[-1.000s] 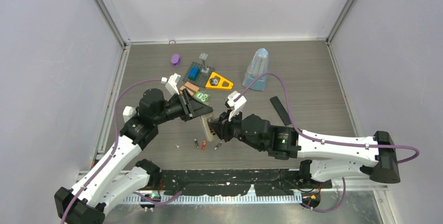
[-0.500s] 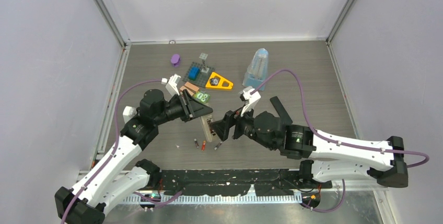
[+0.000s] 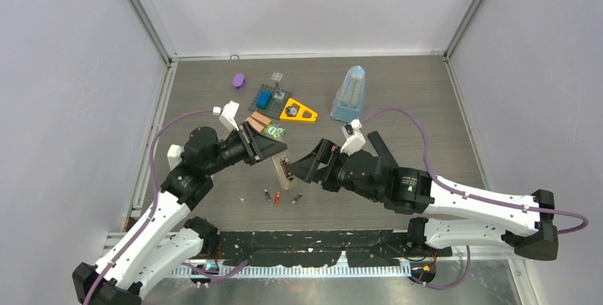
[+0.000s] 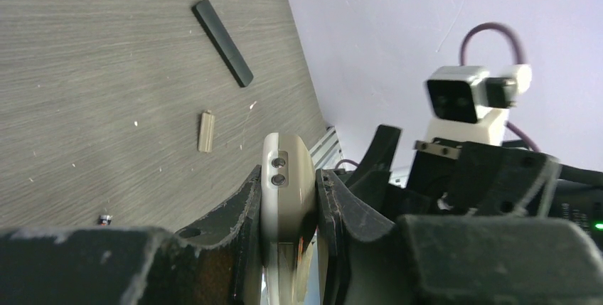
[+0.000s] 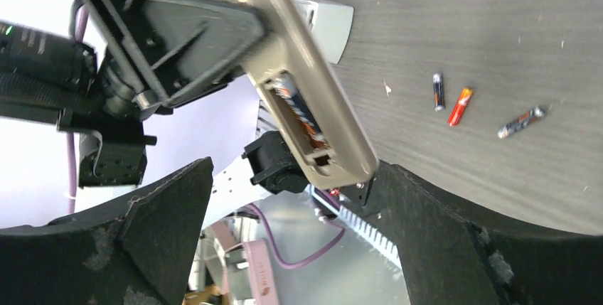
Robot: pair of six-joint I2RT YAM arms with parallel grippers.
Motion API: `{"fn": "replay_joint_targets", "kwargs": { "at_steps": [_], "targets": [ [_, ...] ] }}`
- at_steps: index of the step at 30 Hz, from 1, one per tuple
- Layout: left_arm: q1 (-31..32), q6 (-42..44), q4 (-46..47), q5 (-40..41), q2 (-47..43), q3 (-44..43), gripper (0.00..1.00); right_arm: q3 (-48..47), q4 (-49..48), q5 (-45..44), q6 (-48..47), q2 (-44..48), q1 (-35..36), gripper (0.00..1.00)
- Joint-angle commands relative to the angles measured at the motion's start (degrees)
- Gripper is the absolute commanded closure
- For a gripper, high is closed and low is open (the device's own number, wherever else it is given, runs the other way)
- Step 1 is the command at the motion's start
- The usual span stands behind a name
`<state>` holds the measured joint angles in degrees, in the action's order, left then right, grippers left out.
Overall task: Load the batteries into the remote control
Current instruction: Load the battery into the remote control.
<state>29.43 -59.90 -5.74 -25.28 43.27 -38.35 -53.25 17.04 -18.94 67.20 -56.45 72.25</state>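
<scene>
My left gripper (image 3: 277, 154) is shut on the remote control (image 3: 285, 172) and holds it tilted above the table. The left wrist view shows the remote control (image 4: 285, 163) edge-on, clamped between the fingers of the left gripper (image 4: 288, 185). Its back faces my right wrist camera. The compartment of the remote control (image 5: 323, 124) is uncovered, with one battery (image 5: 297, 111) lying inside. My right gripper (image 3: 308, 163) stands open just right of the remote. Nothing is between the wide fingers (image 5: 167, 230) of that gripper (image 5: 291, 248). Three batteries (image 3: 276, 197) lie loose on the table below; the right wrist view also shows these batteries (image 5: 459, 106).
A flat black strip (image 3: 381, 149) lies behind the right arm, and a small beige cover (image 4: 206, 131) lies on the wood. At the back stand a blue translucent container (image 3: 349, 94), an orange triangle (image 3: 298, 111), a small board with a blue block (image 3: 269, 96) and a purple piece (image 3: 239, 80).
My right gripper has opened wide and drawn back to the right, off the remote. My left gripper still holds the remote and has shifted slightly.
</scene>
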Motion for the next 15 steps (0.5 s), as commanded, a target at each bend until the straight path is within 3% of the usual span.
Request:
{"fn": "replay_joint_targets", "kwargs": {
  "at_steps": [1, 7, 15],
  "targets": [
    [-0.2, -1.5, 5.4, 3.0, -2.8, 0.2, 1.00, 1.7, -1.2, -0.2, 15.9, 3.1, -0.2, 0.05],
    [-0.2, -4.3, 5.4, 5.3, -4.4, 1.0, 1.00, 2.6, -1.6, -0.7, 23.7, 2.1, -0.2, 0.05],
    [-0.2, -8.5, 7.8, 5.8, -4.6, 1.7, 1.00, 6.2, -10.7, 0.3, 28.9, 0.5, -0.2, 0.05]
  ]
}}
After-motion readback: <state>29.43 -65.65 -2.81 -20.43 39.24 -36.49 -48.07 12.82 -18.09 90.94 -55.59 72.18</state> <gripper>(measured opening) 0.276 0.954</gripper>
